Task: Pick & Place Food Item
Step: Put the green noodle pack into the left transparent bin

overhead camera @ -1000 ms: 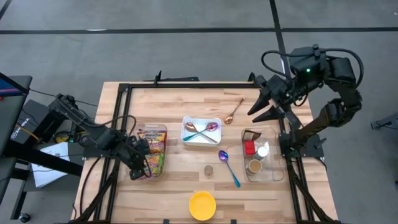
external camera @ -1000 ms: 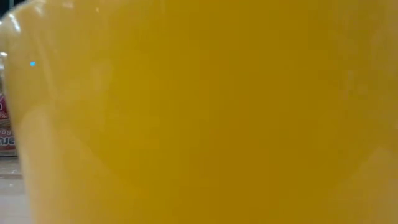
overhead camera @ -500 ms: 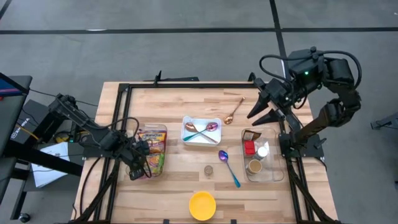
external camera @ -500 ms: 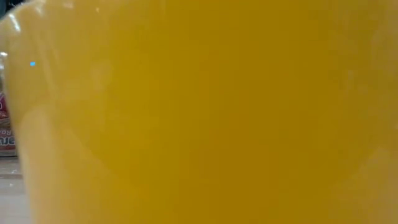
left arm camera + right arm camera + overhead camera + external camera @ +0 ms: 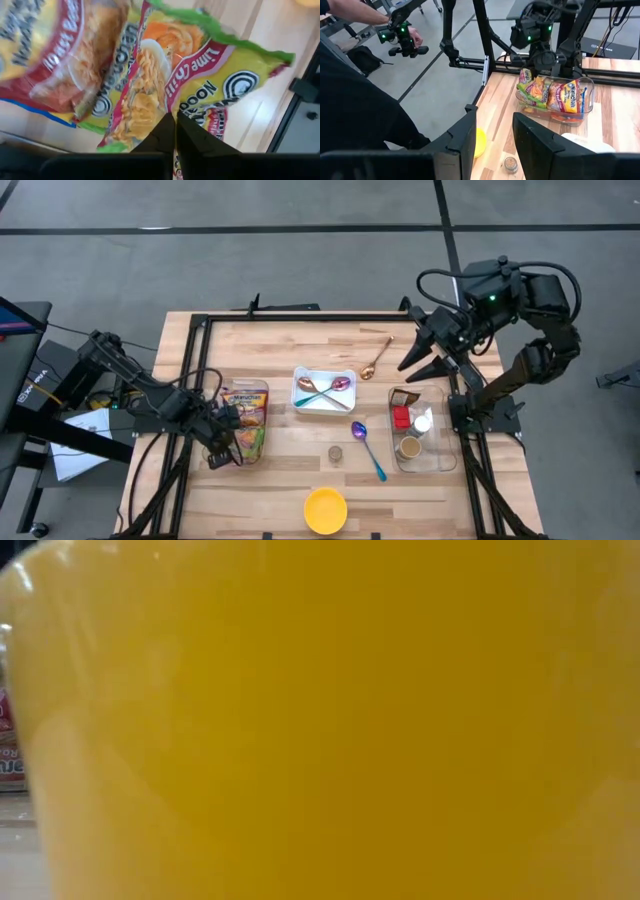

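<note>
Several noodle packets (image 5: 248,425) lie in a clear tub (image 5: 262,387) at the table's left. The front one is a yellow and pink lime chili packet (image 5: 210,75) with a green edge. My left gripper (image 5: 222,446) reaches into the tub from the table's left side and is shut on that packet (image 5: 526,86). My right gripper (image 5: 425,357) hangs open above the table's far right, holding nothing. My left gripper pinches the lime chili packet's wrapper (image 5: 172,111) between its two shut fingers, near the packet's end at the tub's near-left corner. The fingers slant down from the table's left. The fingertips hide how many layers they have. The packet rests on the other packets.
A white tray (image 5: 322,402) with two spoons sits mid-table. A copper spoon (image 5: 376,358), a blue spoon (image 5: 368,448) and a small round lid (image 5: 336,452) lie loose. A clear bin (image 5: 441,452) of small items stands right. A yellow bowl (image 5: 325,510) sits near the front edge. A person (image 5: 350,75) stands at the table's front side.
My left gripper has shut its fingers on the lime chili packet while staying in the tub's near-left corner. The packets have kept their place.
</note>
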Motion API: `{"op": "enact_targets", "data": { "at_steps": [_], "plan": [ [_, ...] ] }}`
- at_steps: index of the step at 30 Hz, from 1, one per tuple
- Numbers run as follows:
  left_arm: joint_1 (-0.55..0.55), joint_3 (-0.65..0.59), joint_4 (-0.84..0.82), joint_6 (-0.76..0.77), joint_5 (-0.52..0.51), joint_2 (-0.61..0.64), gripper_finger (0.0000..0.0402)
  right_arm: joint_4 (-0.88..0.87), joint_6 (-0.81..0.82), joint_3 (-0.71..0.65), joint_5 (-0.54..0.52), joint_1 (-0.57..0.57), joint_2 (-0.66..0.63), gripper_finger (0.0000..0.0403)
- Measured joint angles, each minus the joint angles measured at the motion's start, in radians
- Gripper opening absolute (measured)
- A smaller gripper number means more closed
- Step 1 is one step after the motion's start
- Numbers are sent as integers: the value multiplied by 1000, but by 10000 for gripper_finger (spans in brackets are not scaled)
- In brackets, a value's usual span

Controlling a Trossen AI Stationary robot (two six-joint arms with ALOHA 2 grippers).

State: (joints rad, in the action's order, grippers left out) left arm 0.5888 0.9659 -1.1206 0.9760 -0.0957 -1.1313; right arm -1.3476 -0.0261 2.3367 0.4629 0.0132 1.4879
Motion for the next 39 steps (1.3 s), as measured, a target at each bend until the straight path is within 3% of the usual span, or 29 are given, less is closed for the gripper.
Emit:
{"op": "enact_targets", "data": {
  "at_steps": [7,22,34,39],
  "plan": [
    [0,49,-48,-22,-112,0,1,-11,0,0,0,0,0,122],
    [64,48,-43,-147,-106,-102,2,-11,19,0,-23,0,0,122],
    [103,47,-53,-52,-88,-96,42,-11,19,0,-22,0,0,122],
    [102,47,-37,-4,-181,-11,75,-17,23,0,-20,0,0,122]
  ]
}}
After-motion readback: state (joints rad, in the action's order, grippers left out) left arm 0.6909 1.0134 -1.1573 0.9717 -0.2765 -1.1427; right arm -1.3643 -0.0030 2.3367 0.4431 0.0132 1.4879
